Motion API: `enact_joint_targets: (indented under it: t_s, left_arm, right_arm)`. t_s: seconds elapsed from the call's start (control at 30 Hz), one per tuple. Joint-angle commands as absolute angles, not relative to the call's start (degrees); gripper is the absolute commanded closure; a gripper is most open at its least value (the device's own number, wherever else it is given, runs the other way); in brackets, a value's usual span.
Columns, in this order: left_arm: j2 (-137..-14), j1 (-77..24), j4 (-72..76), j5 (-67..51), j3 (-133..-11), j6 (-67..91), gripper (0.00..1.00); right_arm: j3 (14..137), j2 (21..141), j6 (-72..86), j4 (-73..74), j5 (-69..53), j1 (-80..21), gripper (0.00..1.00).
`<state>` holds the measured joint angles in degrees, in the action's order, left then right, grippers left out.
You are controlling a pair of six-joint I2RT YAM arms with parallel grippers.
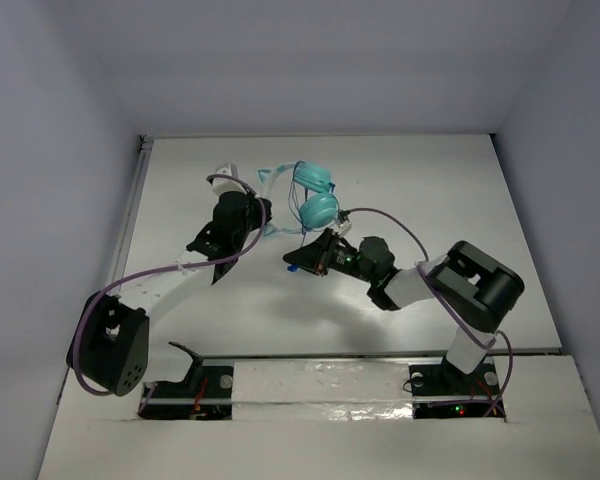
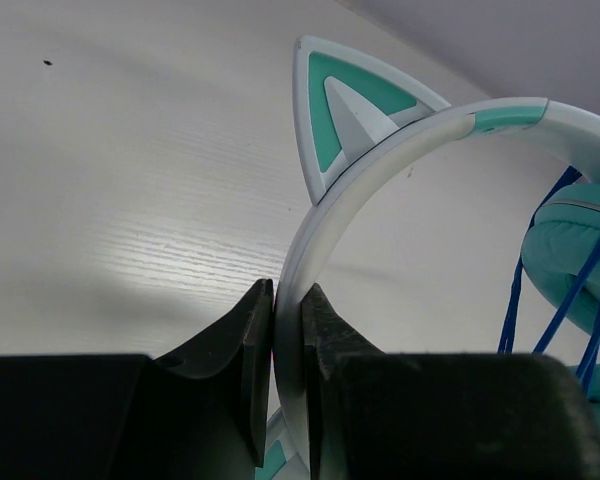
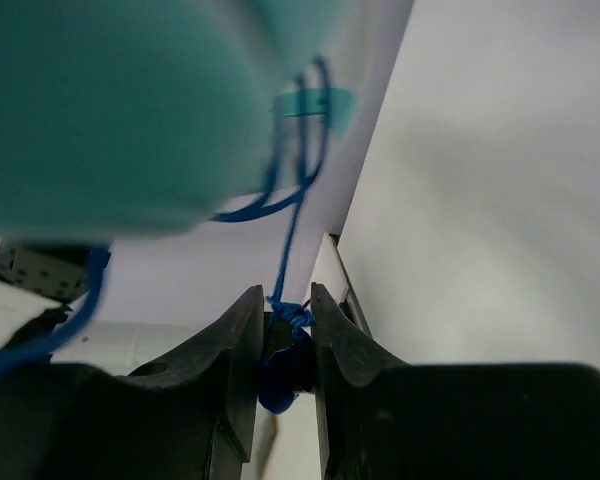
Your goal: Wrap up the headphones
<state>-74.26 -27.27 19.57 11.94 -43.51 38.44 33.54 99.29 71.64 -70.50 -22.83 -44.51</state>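
Note:
The teal headphones [image 1: 317,196] are held up over the far middle of the table, the two earcups stacked one over the other. My left gripper [image 1: 261,212] is shut on the pale headband [image 2: 380,160], just below a cat-ear point [image 2: 345,110]. An earcup [image 2: 570,260] and loops of the dark-blue cord [image 2: 580,290] hang to the right. My right gripper [image 1: 298,263] sits just below the earcups, shut on the cord's knotted blue end [image 3: 285,350]. The cord [image 3: 292,230] runs up from it to loops by a blurred earcup [image 3: 130,100].
The white table [image 1: 460,200] is walled at the back and both sides, with a raised rail along its left edge [image 1: 132,215]. Thick purple robot cables [image 1: 400,228] arc over both arms. The arm bases [image 1: 180,385] stand at the near edge.

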Motion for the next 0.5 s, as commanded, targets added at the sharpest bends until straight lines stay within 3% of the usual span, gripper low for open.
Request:
enact_joint_targets:
  t_s: [0.0, 0.23, 0.47]
  left_arm:
    - [-74.97, -29.08, 30.76, 19.33, -42.81, 40.52, 1.00]
    - [-77.25, -30.14, 34.54, 20.48, -38.50, 41.22, 1.00]
    - [-77.34, -30.67, 34.19, 23.29, -37.18, 39.47, 1.00]
  right_arm:
    - [33.75, 102.91, 81.80, -87.43, -22.51, -46.05, 0.89]
    - [33.93, 108.37, 92.63, -102.81, -17.59, -46.05, 0.85]
    - [31.03, 101.35, 92.29, -99.68, -11.35, -46.05, 0.83]
